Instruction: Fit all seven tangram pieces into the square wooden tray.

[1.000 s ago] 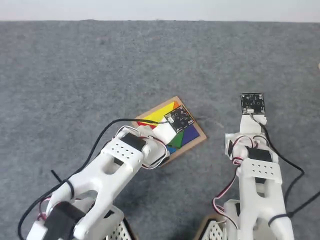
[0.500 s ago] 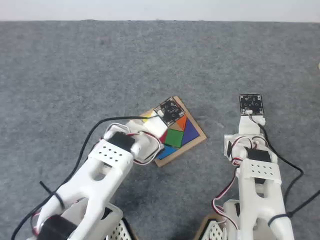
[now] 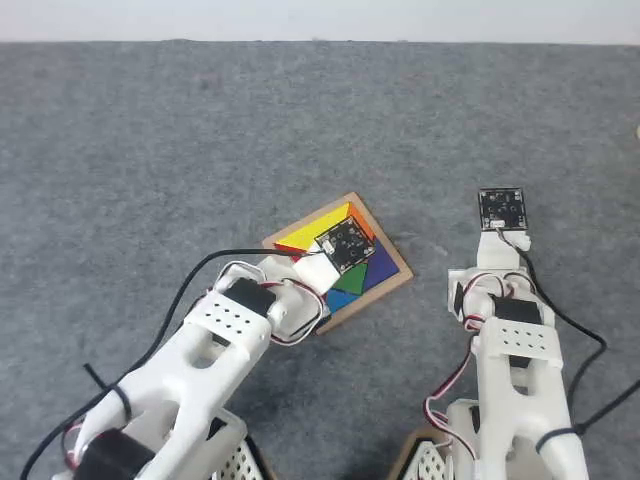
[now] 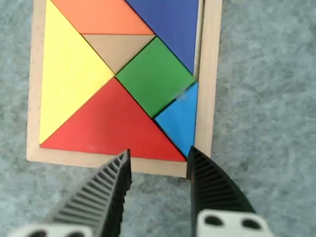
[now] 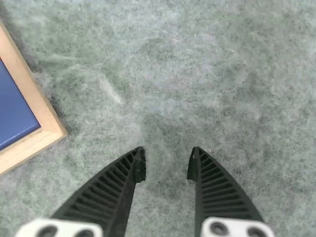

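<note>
Left claw, ribbed and parted, above square wooden tray.

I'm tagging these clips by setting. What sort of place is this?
Most likely a robotics lab or hobby test bench: two small white arms, the left arm and the right arm, sit side by side on grey felt-like matting, with a wooden puzzle tray as practice material.
</note>
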Controlling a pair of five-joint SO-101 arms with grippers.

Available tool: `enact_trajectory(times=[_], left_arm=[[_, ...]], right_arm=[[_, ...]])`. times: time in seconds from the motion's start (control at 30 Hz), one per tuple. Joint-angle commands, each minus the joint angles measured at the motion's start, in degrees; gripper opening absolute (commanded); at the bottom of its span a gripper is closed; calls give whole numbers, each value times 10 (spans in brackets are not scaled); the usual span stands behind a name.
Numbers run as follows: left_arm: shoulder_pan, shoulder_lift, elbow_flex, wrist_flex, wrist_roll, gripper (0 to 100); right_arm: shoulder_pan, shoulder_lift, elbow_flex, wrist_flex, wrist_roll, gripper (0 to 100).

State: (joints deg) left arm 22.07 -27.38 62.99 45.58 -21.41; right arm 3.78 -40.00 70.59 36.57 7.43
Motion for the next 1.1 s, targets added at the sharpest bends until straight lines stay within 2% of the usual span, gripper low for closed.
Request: enact_trajectory(times=[0.0,0.2,0.37,0.5,0.67,0.77,0.83,0.93,1.07], left_arm=[[5,-22,-10,-12,-1,182],[-33,-39,-41,-8,1,181],[-88,-134,-22,-18,47,181],[-124,-255,80,-76,74,181],[-179,-394,159,-86,149,181],[-206,-466,206,-87,189,181],[-212,-517,243,-89,217,181],[-215,-600,288,-86,233,181],[-207,-705,339,-72,233,181]], right_arm=[[-5,-16,-4,-10,7,148],[-1,-19,-4,-9,4,148],[6,-58,5,-5,-8,147],[4,-156,54,-5,-17,147],[2,-305,109,34,-19,146],[0,-393,116,94,-21,74],[-1,-450,127,125,-20,32],[-16,-530,171,165,-18,44],[-2,-641,258,181,-17,60]])
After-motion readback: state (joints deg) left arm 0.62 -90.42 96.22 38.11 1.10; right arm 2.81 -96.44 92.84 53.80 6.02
